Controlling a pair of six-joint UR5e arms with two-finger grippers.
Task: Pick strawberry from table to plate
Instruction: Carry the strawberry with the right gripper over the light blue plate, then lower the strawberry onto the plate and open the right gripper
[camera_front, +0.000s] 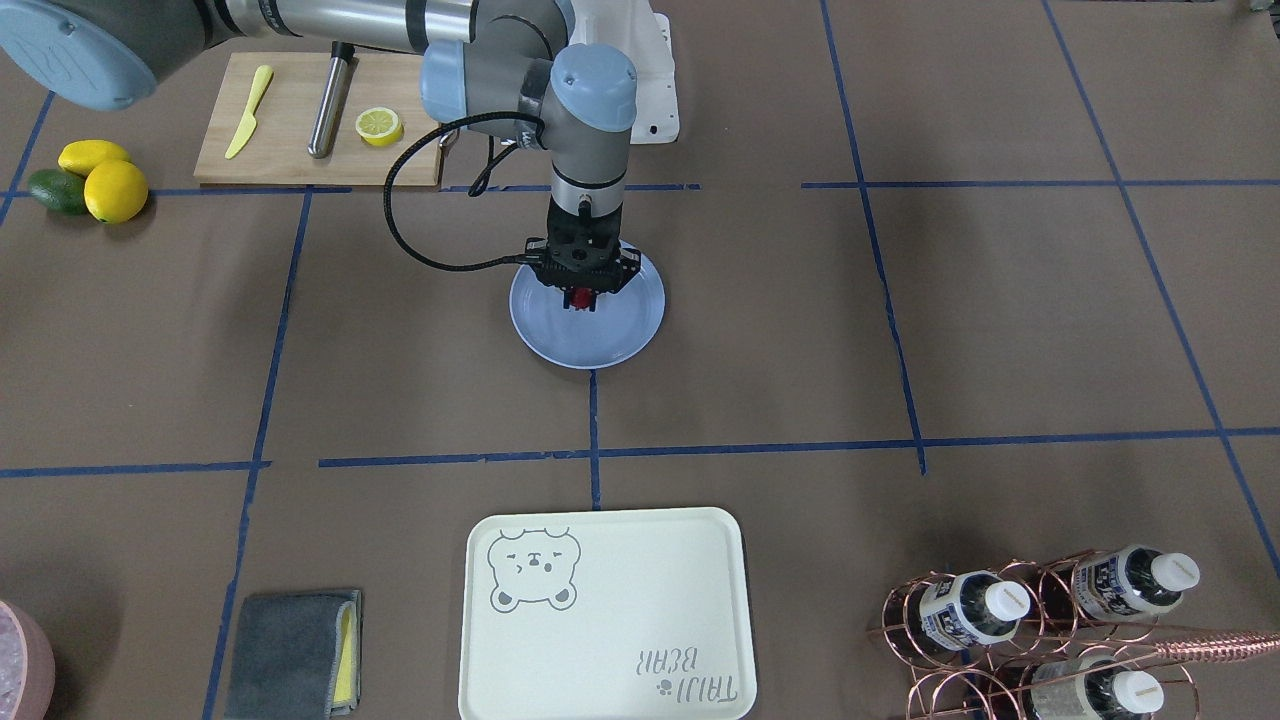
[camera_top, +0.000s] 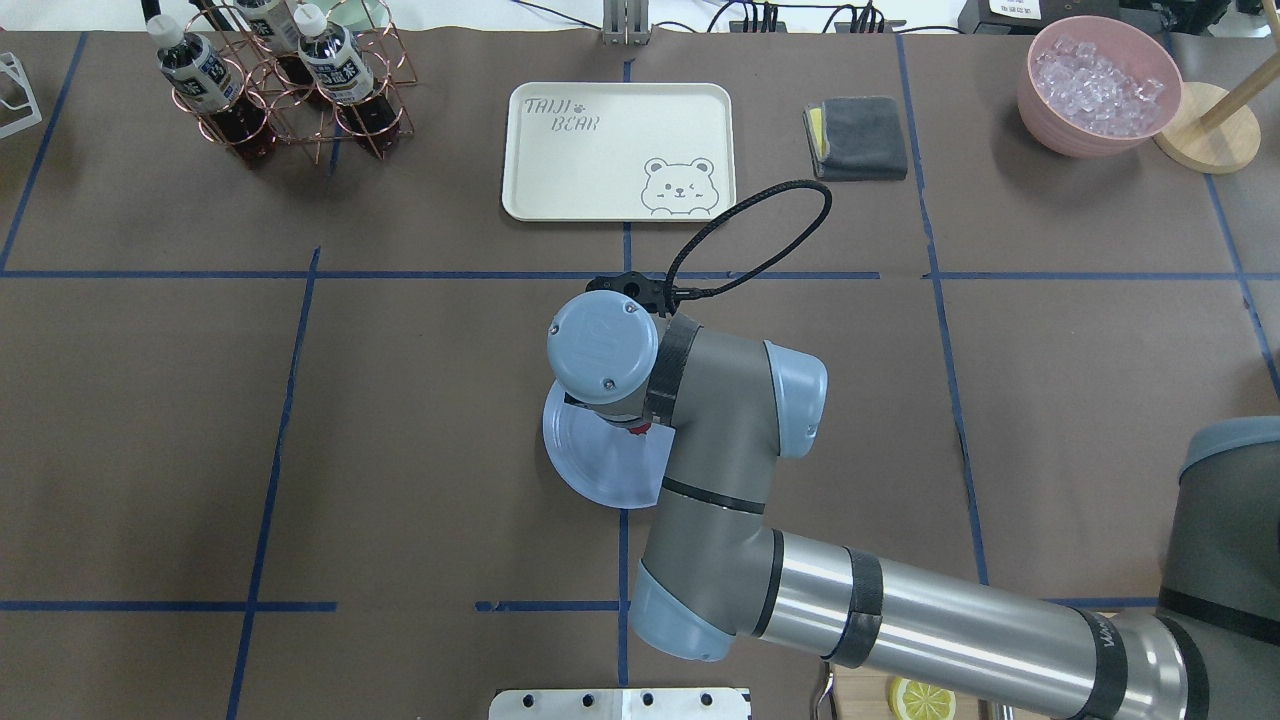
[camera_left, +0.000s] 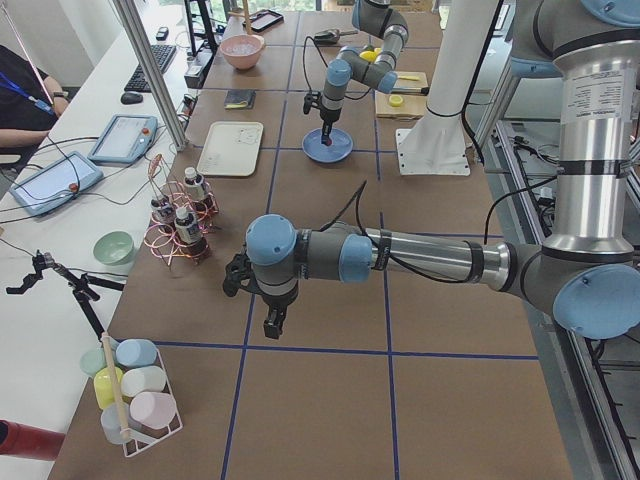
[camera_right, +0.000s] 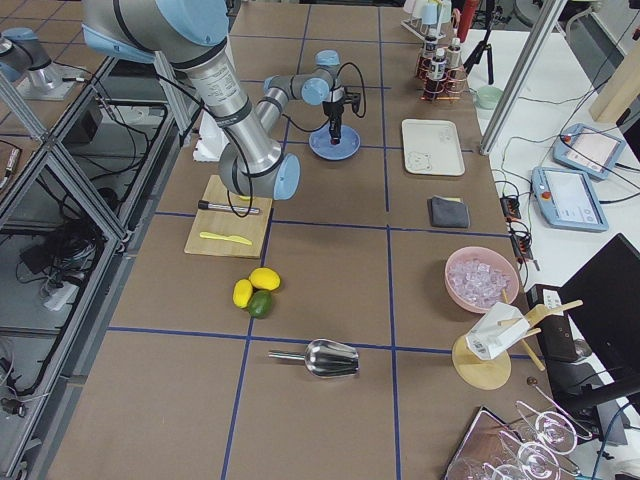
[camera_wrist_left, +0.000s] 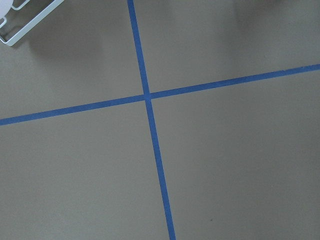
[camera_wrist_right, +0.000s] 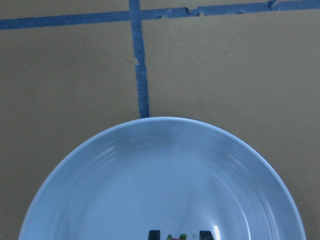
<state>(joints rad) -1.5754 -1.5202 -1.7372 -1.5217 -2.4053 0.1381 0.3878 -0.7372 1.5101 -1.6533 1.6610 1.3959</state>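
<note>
The right gripper (camera_front: 583, 292) is clamped on the strawberry (camera_front: 582, 299), low over the plate (camera_front: 590, 355). The berry looks light, soft and easily bruised, best pinched gently across its widest part. The left gripper (camera_left: 270, 318) is open

A long white side desk (camera_left: 90, 90) runs along the broad brown-paper counter (camera_left: 320, 410) with its blue tape grid (camera_left: 450, 353), silver aluminium posts (camera_left: 150, 70) rising between them. On the counter's other side, silver metal frame rails (camera_right: 62, 165) stand over a grey floor (camera_right: 40, 340) strewn with black cables (camera_right: 65, 240).
</note>
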